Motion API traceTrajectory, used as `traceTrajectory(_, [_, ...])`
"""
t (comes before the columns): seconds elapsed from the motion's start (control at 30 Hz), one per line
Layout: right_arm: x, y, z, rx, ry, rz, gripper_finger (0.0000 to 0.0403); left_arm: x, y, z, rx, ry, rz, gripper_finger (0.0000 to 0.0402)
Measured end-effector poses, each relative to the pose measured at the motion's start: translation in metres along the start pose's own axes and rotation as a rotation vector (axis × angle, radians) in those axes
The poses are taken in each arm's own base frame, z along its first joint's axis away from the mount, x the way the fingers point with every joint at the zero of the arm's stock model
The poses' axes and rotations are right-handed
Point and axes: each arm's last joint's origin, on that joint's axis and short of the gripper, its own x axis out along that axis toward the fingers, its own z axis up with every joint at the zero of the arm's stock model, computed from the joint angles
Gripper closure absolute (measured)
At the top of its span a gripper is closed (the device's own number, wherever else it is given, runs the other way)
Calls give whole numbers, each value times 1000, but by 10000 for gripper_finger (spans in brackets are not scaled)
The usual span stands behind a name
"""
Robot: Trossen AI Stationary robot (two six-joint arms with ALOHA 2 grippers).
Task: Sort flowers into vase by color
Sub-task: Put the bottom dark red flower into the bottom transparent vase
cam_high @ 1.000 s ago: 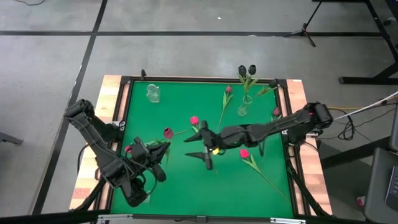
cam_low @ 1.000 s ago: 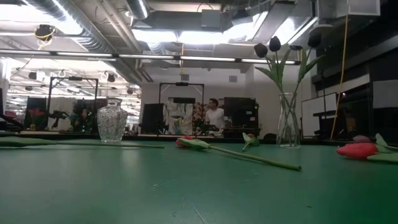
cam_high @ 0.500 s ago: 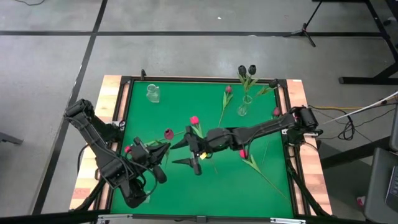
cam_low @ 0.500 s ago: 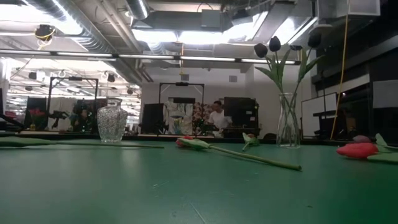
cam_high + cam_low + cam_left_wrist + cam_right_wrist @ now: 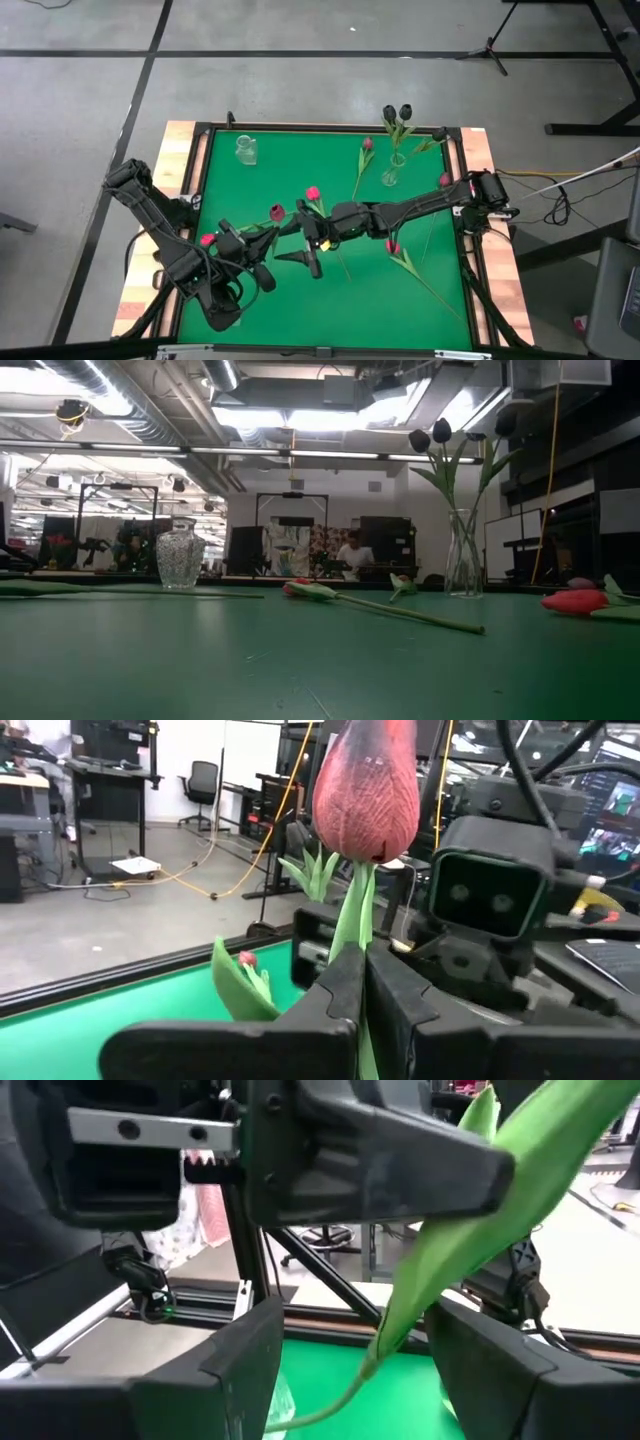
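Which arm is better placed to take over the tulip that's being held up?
Right. The right gripper is open and straddles a leaf of the tulip, whose stem the left gripper clamps.

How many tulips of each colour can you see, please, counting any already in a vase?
Near-black tulips: 4
Pink or red tulips: 6
Total: 10

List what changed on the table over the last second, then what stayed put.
The right gripper slid leftward across the mat to the left gripper, fingers open around a leaf of the maroon tulip that the left gripper holds clamped and has raised slightly. The small vase, tall vase with dark tulips and the other flowers stayed put.
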Motion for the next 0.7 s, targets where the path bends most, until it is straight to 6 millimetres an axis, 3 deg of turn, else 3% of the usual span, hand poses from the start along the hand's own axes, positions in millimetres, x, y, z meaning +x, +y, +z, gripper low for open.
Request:
traceTrajectory(0.3, [1, 1, -1, -2, -2, 32, 179, -3, -8, 4, -10, 4, -9, 398])
traceTrajectory(0.7, [1, 2, -1, -33, 0, 54, 330, 8, -22, 9, 22, 120, -94, 398])
